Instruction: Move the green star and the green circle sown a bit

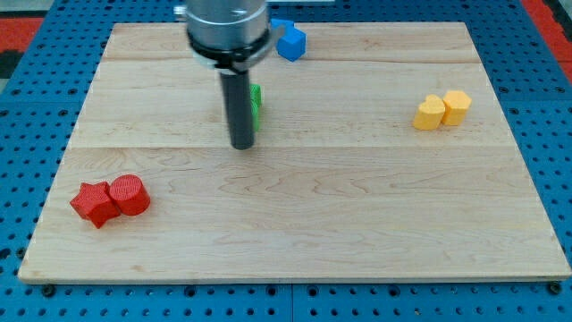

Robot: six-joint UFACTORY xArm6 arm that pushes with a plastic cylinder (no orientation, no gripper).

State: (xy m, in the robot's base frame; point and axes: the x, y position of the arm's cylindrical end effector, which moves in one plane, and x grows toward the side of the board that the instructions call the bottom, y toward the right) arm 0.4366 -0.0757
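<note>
My tip (242, 145) down on bench (357, 215), just below green block (256, 105) at upper centre. Rod hides most of green; shape cannot tell, nor whether one block or two. No claw on rig, so open/closed cannot tell. Blue blocks (290, 39) near top edge. Yellow pair (442, 110) touching, view's right. Red star (93, 203) touching red cylinder (130, 194), bottom left.

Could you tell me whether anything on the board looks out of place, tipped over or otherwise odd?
Nothing stands out. The red pair, yellow pair and blue blocks sit flat on the board, none tipped or hanging over an edge. The green blocks are mostly hidden behind my rod, whose tip rests just in front of them.
</note>
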